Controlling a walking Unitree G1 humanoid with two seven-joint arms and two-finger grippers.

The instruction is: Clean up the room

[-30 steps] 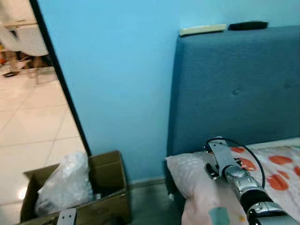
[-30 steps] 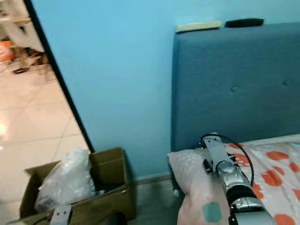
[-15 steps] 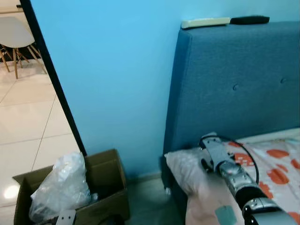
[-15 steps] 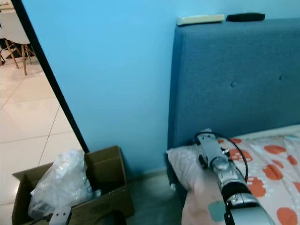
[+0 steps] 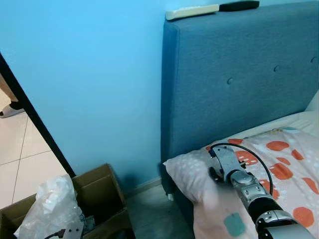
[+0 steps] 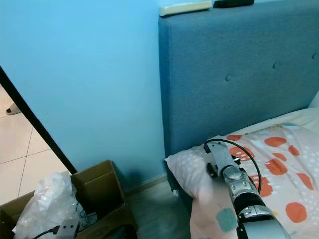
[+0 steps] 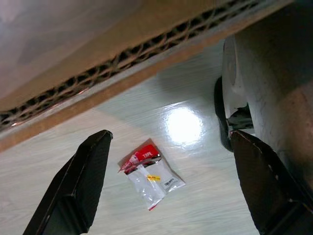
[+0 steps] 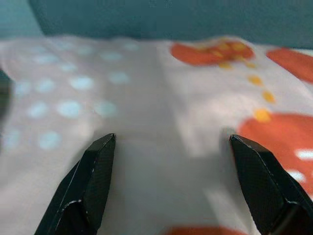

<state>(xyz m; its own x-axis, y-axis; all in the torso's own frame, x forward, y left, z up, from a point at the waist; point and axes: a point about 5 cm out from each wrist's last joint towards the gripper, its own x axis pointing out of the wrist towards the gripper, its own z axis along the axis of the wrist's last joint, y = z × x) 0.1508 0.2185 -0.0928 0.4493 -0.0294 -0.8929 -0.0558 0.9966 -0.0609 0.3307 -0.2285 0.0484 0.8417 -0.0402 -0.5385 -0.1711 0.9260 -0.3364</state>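
Note:
A pink quilt (image 5: 279, 169) with orange spots and pale dots covers the bed; its corner (image 5: 187, 172) hangs at the bed's near left. My right arm (image 5: 234, 177) reaches over that corner. In the right wrist view my right gripper (image 8: 171, 141) is open just above the quilt (image 8: 146, 98), nothing between its fingers. My left gripper (image 7: 171, 134) hangs open low over the floor, above a small red and white packet (image 7: 149, 174), beside the cardboard box (image 7: 122, 54). The open box (image 5: 99, 191) on the floor holds a clear plastic bag (image 5: 47, 209).
A tall blue headboard (image 5: 239, 84) stands against the blue wall, with a white remote (image 5: 192, 11) and a black remote (image 5: 238, 5) on top. A black door frame (image 5: 35, 129) at left leads to a tiled room, where a person's foot (image 5: 7, 110) shows.
The camera has swung right and down, so the headboard and box sit further left and more of the bed shows. My right arm stays over the quilt's corner.

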